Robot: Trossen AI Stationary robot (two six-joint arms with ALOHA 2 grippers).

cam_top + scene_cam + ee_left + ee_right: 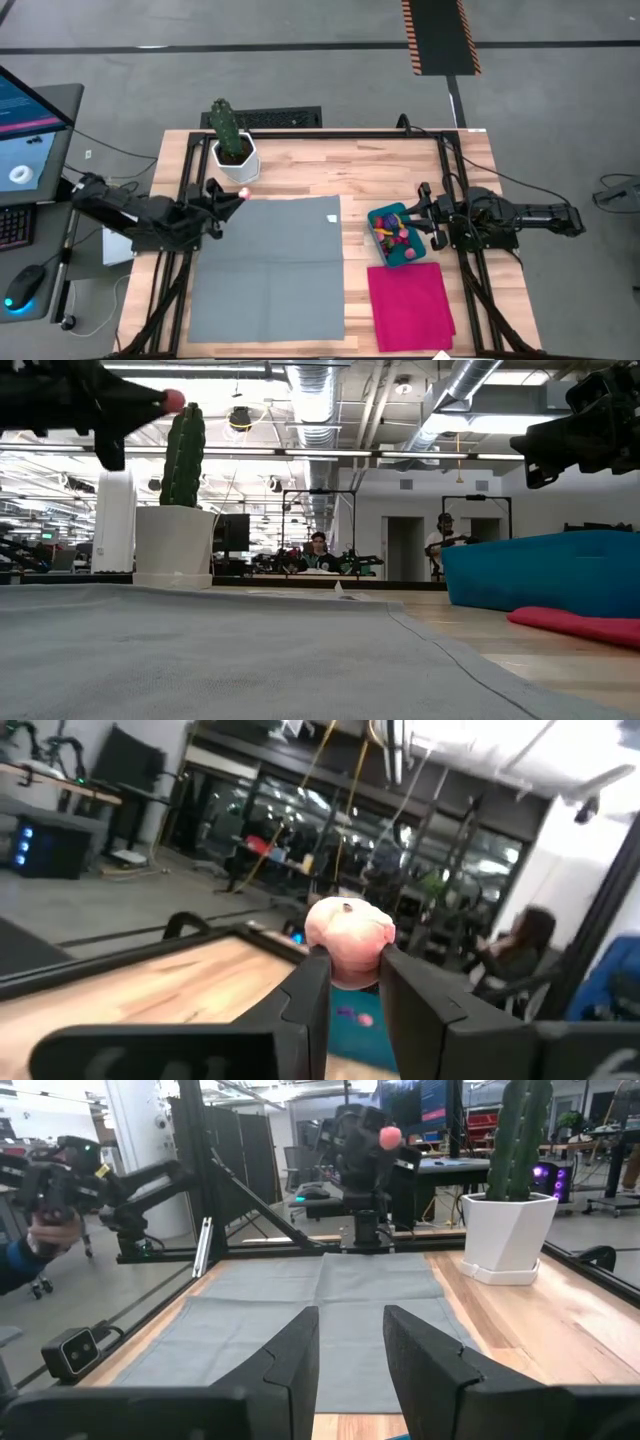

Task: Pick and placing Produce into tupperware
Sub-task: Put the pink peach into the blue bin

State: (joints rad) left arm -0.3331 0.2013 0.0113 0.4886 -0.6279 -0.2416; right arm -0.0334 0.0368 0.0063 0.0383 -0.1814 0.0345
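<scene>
The left gripper [352, 982] pinches a pink toy fruit [349, 934] across its middle; light, rigid-looking, likely slippery. The right gripper [350, 1342] stands mostly shut, empty, over the teal tub [398, 234].

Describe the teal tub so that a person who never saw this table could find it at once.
Start from the wooden table and go to its right side, beyond the big grey cloth. There, just behind the magenta cloth and under the right tool, stands the small teal tub. It is the only teal thing, and small colourful toy produce lies inside it.
</scene>
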